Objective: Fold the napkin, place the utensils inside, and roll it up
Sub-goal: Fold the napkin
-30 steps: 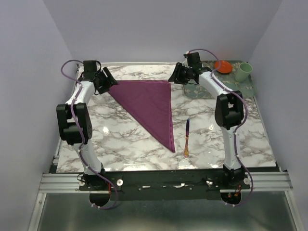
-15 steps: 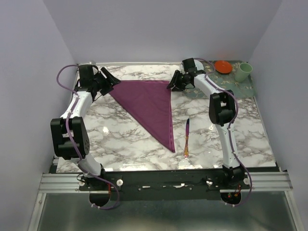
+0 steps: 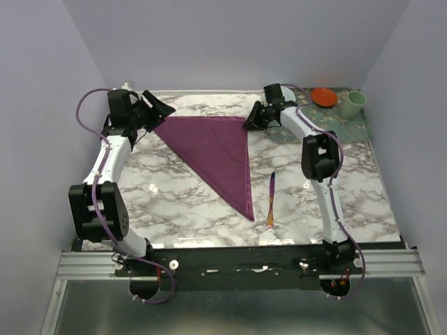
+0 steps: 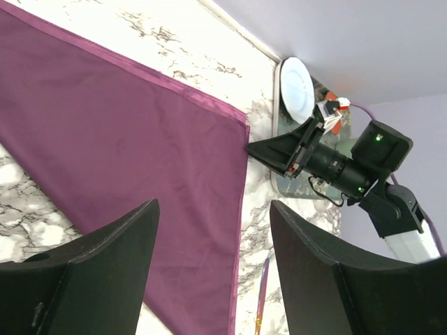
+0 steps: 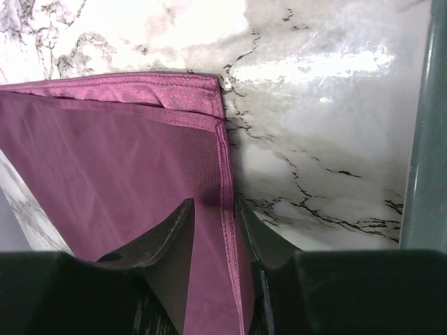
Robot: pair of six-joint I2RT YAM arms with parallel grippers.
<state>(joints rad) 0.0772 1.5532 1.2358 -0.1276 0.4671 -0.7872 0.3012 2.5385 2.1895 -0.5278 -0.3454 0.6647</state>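
The right gripper's [image 5: 215,209] fingers [image 5: 167,241] stand narrow, with a slim gap between them, and the hemmed right edge of the napkin [image 5: 105,160] runs up through that gap at the lower middle of the right wrist view. The cloth lies flat and unlifted, so it is judged not yet pinched. The two layers of the fold meet at the corner just above the fingertips, near upper centre of that view. The placement is judged deliberate: at this corner the gripper can take both layers together for a further fold. The left gripper [image 4: 213,206] is spread wide and holds nothing. It hangs over the opposite end of the napkin's top edge, with purple cloth filling the space between its fingers in the left wrist view, and is judged to be waiting for a matching hold. In the overhead view the napkin is a triangle at upper centre of the marble table [image 3: 174,188], its point towards the bottom of the frame. The knife [image 3: 271,197] lies just right of that point, apart from the cloth and well apart from both grippers, so loading it is not yet due.
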